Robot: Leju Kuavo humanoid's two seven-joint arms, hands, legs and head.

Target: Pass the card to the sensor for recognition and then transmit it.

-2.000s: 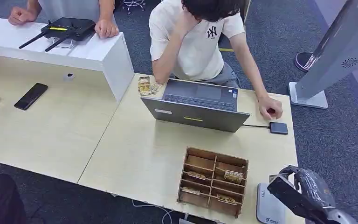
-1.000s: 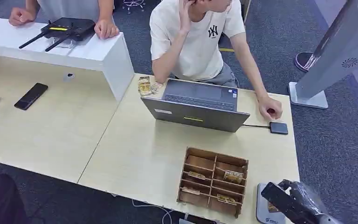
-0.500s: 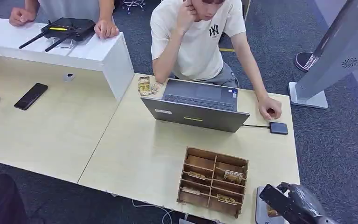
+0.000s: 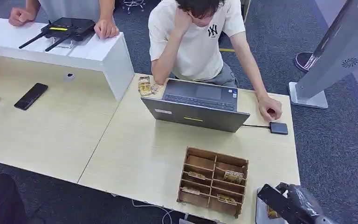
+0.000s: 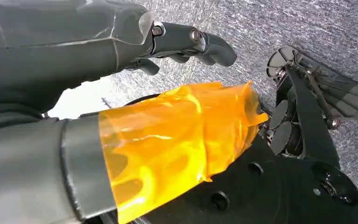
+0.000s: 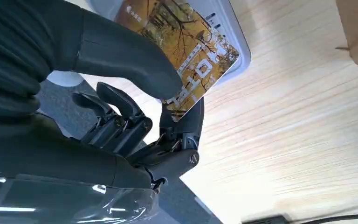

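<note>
My right hand [image 4: 292,205] hangs low at the table's near right corner and pinches a yellow-brown card [image 6: 191,51] between thumb and a finger. The card lies just over the white sensor pad [image 6: 230,28]; whether it touches the pad I cannot tell. From the head view the pad [image 4: 260,210] peeks out beside the hand, with a sliver of the card [image 4: 272,213] beneath the fingers. My left hand [image 5: 121,51] hangs over grey carpet with its fingers curled loosely and nothing in them.
A wooden compartment box [image 4: 213,181] with several cards stands left of the pad. Behind it is an open laptop [image 4: 196,106], a seated person [image 4: 198,39] with a hand beside a small black device [image 4: 278,128]. A phone [image 4: 30,96] lies far left.
My right hand has lowered with the card from above the table corner down onto the sensor pad. The seated person has shifted head and arm.
</note>
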